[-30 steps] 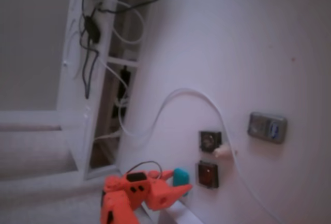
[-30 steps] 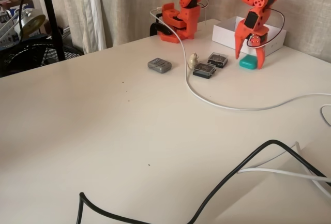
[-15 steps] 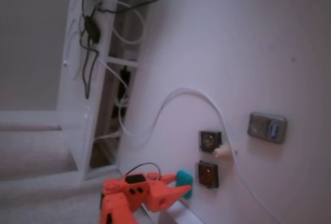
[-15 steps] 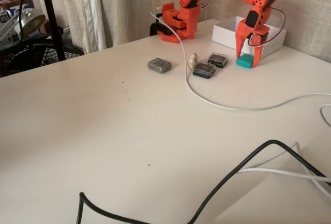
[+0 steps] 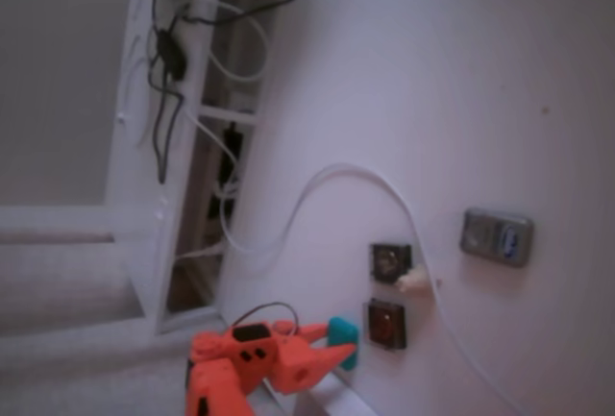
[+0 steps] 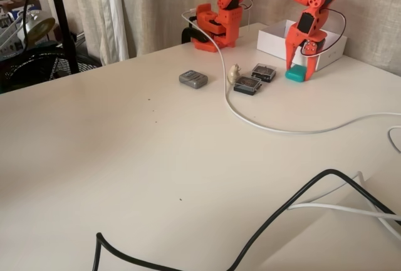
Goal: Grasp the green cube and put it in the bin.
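Note:
The green cube (image 6: 294, 75) is a small teal block resting on the white table just in front of the bin (image 6: 276, 35), a low white box at the back right. My orange gripper (image 6: 300, 72) points down over the cube with one finger on each side of it, pressed against it. In the other fixed view the cube (image 5: 346, 332) shows at the tips of the gripper (image 5: 336, 340), near the bottom edge.
Two dark square boxes (image 6: 255, 78) lie left of the cube, and a grey rectangular device (image 6: 193, 79) lies farther left. A white cable (image 6: 263, 126) curves across the table. A black cable (image 6: 276, 214) runs along the near edge.
The fingers have closed in on the cube. The cube has slid a little to the left in the fixed view from the table's front. The arm has barely moved.

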Controlling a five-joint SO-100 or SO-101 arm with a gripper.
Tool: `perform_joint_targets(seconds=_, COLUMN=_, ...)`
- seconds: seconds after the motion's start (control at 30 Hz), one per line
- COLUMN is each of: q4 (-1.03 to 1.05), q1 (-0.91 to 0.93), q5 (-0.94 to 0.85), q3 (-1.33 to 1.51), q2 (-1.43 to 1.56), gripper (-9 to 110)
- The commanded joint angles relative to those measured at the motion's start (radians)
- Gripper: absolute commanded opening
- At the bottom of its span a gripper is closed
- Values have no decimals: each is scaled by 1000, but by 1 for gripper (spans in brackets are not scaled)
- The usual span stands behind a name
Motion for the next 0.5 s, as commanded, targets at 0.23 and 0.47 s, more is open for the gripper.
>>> perform_joint_targets(seconds=0.23, q4=-49, q1=3, q5=-5, q3=40, q2=-5, gripper=-8)
perform_joint_targets(seconds=0.47, q4=-149, q1=3, q5=-26, q3=38, q2=71, gripper=-8)
